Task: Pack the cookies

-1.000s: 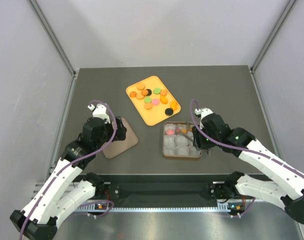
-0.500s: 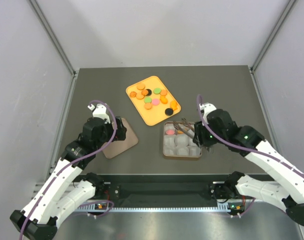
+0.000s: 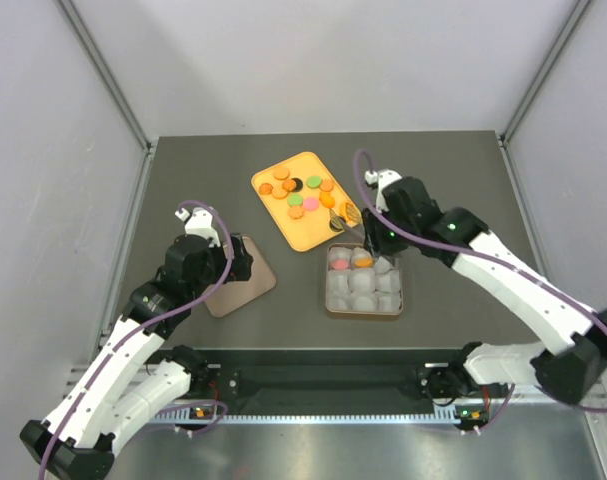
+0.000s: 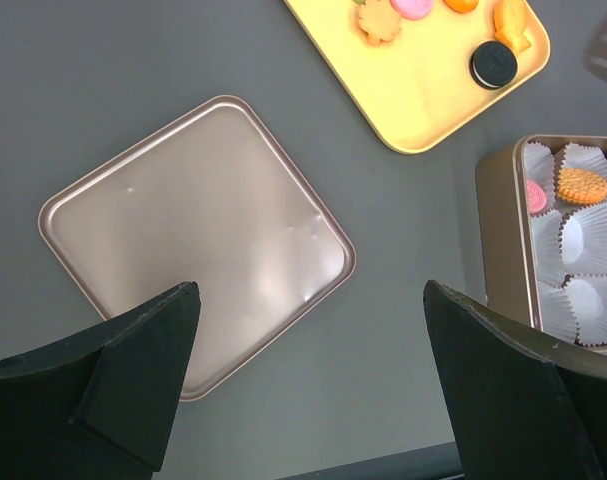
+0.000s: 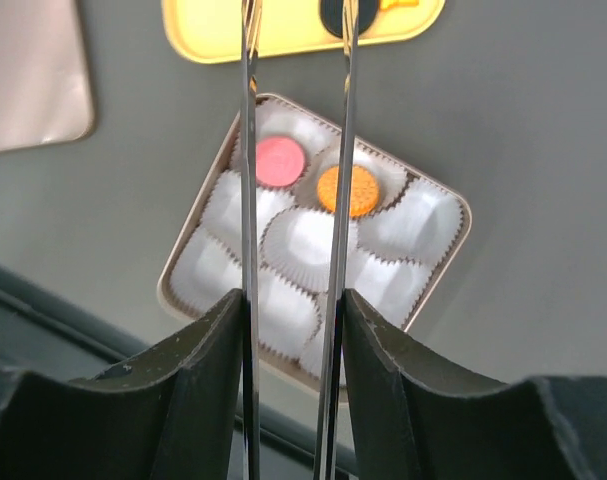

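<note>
Two cookies [image 5: 317, 175], one pink and one orange, sit in the nine-cup tin [image 5: 441, 250]; right tongs [image 5: 295, 60] parted, empty; left gripper [image 4: 308, 380] wide apart.

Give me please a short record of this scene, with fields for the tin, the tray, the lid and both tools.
tin: square, white paper cups; pink cookie and orange cookie in two cups
yellow tray: loose cookies, behind the tin
lid: flat on table, left of tin
left tool: open, above lid, empty
right tool: thin tongs, narrow gap, empty, between tin and tray
</note>
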You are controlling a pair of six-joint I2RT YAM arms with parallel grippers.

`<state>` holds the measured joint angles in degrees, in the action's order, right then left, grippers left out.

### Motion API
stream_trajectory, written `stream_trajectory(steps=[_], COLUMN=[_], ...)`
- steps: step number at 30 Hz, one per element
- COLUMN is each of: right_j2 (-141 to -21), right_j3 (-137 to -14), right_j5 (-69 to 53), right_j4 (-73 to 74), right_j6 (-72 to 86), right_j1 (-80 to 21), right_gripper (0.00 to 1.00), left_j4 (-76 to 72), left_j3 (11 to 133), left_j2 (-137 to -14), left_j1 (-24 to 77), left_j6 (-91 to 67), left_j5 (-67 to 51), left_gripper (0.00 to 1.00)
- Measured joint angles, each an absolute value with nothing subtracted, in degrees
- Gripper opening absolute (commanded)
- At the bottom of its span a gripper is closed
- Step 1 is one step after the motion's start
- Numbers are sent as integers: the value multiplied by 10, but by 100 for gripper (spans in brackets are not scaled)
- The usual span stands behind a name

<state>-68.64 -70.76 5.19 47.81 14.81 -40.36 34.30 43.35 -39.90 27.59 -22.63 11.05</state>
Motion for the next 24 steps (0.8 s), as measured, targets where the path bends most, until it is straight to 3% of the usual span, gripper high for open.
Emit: stream_trajectory(steps=[9, 24], right_j2=[-873, -1020], right_j3=[-780, -874], right_j5=[29, -4], right_j4=[410, 360], right_j6=[135, 146], right_j1=[-387, -402], right_gripper=[39, 46], left_j4=[343, 343], left_j3=[434, 434], left_j2=[-399, -399], left_j1=[277, 278], left_j6=[-226, -228], left_j5=[114, 114], left_gripper=[98, 99])
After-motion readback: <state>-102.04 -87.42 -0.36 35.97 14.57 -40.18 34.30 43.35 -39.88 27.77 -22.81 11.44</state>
